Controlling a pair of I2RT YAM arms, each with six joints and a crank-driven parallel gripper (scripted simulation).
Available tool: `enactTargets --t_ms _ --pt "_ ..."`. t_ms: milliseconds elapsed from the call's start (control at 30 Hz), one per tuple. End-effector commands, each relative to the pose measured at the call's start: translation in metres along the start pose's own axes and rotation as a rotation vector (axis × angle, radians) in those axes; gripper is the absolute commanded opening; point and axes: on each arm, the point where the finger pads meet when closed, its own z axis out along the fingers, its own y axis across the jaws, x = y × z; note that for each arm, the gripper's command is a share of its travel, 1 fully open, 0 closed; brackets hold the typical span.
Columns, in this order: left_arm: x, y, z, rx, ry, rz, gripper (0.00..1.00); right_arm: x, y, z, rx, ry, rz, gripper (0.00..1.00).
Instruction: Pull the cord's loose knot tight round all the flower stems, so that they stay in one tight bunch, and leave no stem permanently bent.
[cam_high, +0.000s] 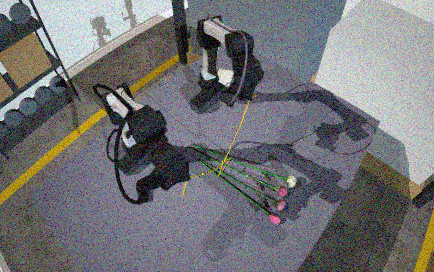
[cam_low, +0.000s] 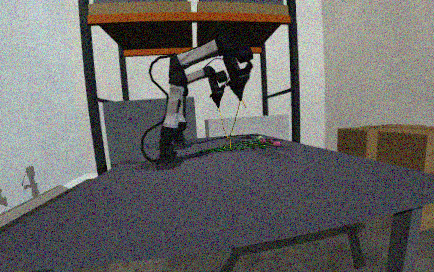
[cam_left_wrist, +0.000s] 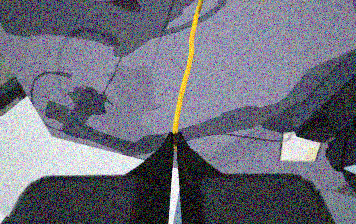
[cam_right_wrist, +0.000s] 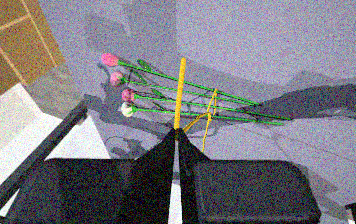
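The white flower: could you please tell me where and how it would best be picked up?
I would grip its stem just behind the white bloom, from straight above, fingers either side. The stem is thin and lies low along the table, and the stems fan apart there, leaving more finger room than where they converge.
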Motion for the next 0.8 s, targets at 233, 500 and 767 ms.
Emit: enactTargets --t_ms 233,500,767 --pt "0.001 0.001 -0.017 -0.044 -0.027 0.001 0.00 -0.002 0.003 -0.013 -0.037 -0.003 0.000 0.00" --pt "0.009 0.001 -0.018 -0.039 -0.032 0.001 0.00 -0.010 0.004 -0.008 -0.026 0.001 -0.002 0.00" --pt "0.020 0.001 -0.015 -0.036 -0.029 0.001 0.00 -0.021 0.004 -0.008 -0.032 0.000 -0.002 0.00"
